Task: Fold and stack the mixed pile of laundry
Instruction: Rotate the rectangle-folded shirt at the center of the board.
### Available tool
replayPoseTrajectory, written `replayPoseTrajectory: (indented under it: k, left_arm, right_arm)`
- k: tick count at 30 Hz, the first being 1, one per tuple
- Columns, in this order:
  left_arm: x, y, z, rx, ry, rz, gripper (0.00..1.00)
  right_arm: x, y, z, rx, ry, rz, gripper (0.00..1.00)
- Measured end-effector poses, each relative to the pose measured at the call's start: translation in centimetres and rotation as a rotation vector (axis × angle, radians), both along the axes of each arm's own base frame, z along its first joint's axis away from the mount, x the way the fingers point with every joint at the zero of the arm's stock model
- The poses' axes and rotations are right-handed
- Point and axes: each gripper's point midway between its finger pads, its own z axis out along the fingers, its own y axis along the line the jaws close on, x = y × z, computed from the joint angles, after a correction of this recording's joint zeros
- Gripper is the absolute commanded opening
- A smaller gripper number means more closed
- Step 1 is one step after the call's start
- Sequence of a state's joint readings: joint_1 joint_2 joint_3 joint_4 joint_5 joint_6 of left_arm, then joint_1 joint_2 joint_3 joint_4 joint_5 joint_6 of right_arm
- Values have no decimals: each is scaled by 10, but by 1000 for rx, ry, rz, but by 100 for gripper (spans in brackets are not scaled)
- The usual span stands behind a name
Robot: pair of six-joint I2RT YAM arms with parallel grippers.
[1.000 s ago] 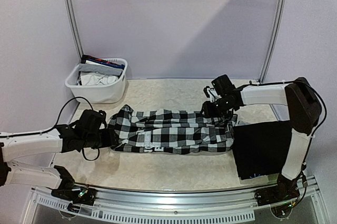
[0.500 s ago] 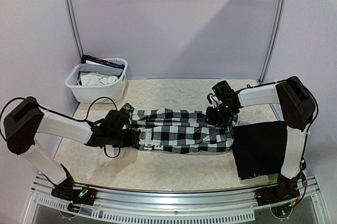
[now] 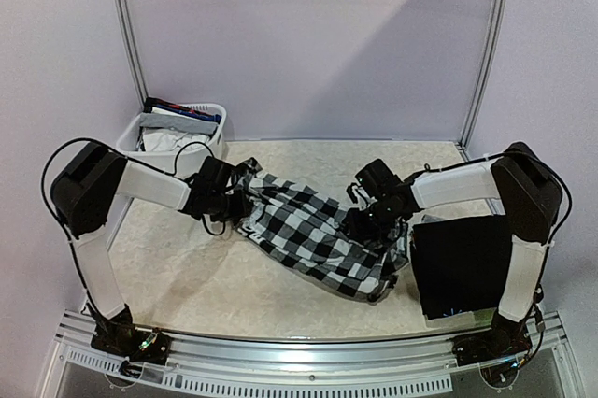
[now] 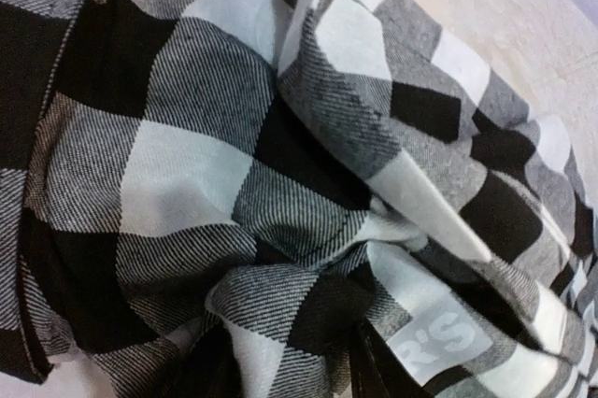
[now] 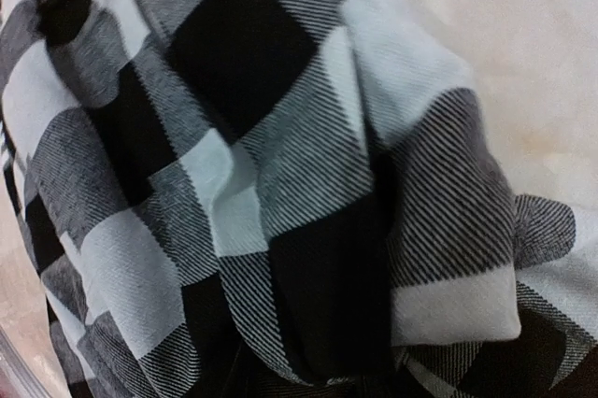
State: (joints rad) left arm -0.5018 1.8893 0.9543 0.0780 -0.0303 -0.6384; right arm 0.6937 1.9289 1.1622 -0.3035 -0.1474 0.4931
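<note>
Left gripper (image 3: 227, 202) sat at the upper-left end of the black-and-white checkered shirt (image 3: 308, 234), and the left wrist view showed that fabric (image 4: 280, 183) gathered into tight folds running down between its dark fingers, so it read as clamped on the cloth. Right gripper (image 3: 367, 220) was pressed into the opposite end; in its own wrist view the checks (image 5: 262, 183) filled the frame and buried the fingers, yet the bunching there suggested a closed hold as well. Seen from overhead, the shirt's long axis ran diagonally across the pale marbled table (image 3: 187, 267), from upper left near the white plastic basket (image 3: 217, 122) down to lower right, where a loose corner trailed below the right gripper, close beside the flat black folded cloth (image 3: 464, 262). Each arm therefore held the end nearer to it. Any coming fold seemingly depended on that slant: the garment lay skewed to the table's near edge and rumpled, not spread flat.
</note>
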Motion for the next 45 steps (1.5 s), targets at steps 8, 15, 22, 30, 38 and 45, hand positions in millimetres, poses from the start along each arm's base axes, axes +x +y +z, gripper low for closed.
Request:
replayPoseTrajectory:
  k: [8, 15, 22, 30, 38, 45]
  left_arm:
    - [52, -32, 1, 23, 26, -86, 39]
    - [88, -71, 10, -17, 16, -211, 38]
    - [82, -41, 31, 185, -19, -183, 39]
    - [66, 21, 134, 425, -184, -21, 48]
    - [15, 27, 116, 488, -146, -60, 48]
    - [-45, 33, 109, 443, -127, -106, 48]
  right_arm:
    - [-70, 45, 3, 38, 57, 102, 42]
    - [-115, 80, 7, 101, 115, 170, 44]
    - [-97, 62, 33, -31, 34, 140, 49]
    - [-40, 69, 134, 9, -216, 138, 52]
    - [27, 116, 189, 151, -337, 254, 48]
    - [90, 142, 128, 237, -228, 323, 42]
